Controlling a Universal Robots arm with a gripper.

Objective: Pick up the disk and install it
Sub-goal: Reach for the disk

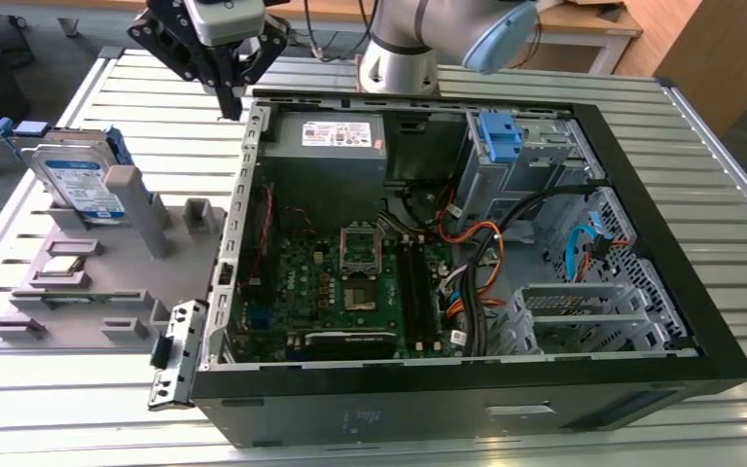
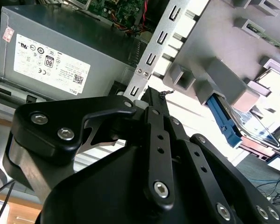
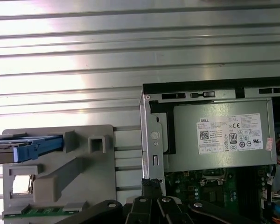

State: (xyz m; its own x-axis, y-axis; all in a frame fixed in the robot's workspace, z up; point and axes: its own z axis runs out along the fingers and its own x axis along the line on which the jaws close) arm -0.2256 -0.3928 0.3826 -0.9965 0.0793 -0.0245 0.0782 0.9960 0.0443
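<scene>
Tool (image 1: 229, 107) clenched near computer case (image 1: 412, 418) corner; disk (image 1: 78, 180) upright in grey rack (image 1: 114, 284).

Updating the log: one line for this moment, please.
gripper shut, empty | near case corner | disk upright in grey holder

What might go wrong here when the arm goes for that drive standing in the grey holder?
1. The gripper, its fingers shut, hangs close to the computer case, by its metal edge; a sideways move might clip it.
2. The disk stands on edge in the grey holder; an off-centre grip might tilt or jam it.
3. Loose cables lie across the inside of the case and might snag the disk on its way in.
</scene>
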